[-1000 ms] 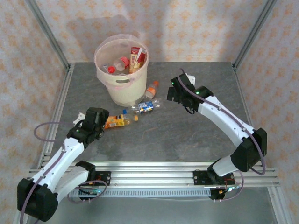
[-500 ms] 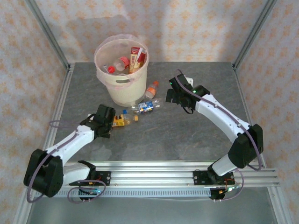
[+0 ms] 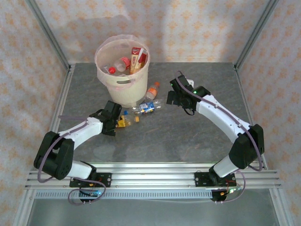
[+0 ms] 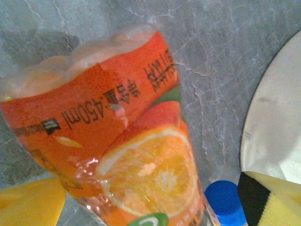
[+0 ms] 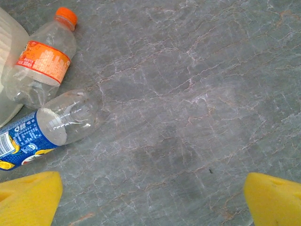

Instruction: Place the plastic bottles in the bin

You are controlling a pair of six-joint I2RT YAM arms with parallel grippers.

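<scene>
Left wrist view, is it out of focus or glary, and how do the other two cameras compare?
Left wrist: the orange-label bottle sits very close and looks soft, with glare spots on its wrinkled film; right wrist: sharp, evenly lit table, faint highlights on the blue-label bottle; top external: even light, soft shadows on the wall behind the bin.

Left wrist view: orange-labelled bottle (image 4: pixel 117 141) runs off the bottom edge, lower end lost; small print blurred. Blue cap (image 4: pixel 225 203) clipped there too, its bottle out of frame. Wall of the bin (image 4: pixel 275 122) cut by the right edge. Right wrist view: blue-labelled bottle (image 5: pixel 37 136) cut at the left edge. Top view: left gripper (image 3: pixel 117 121) fingers hidden under the wrist; bottles inside the bin overlap, count unclear.
</scene>
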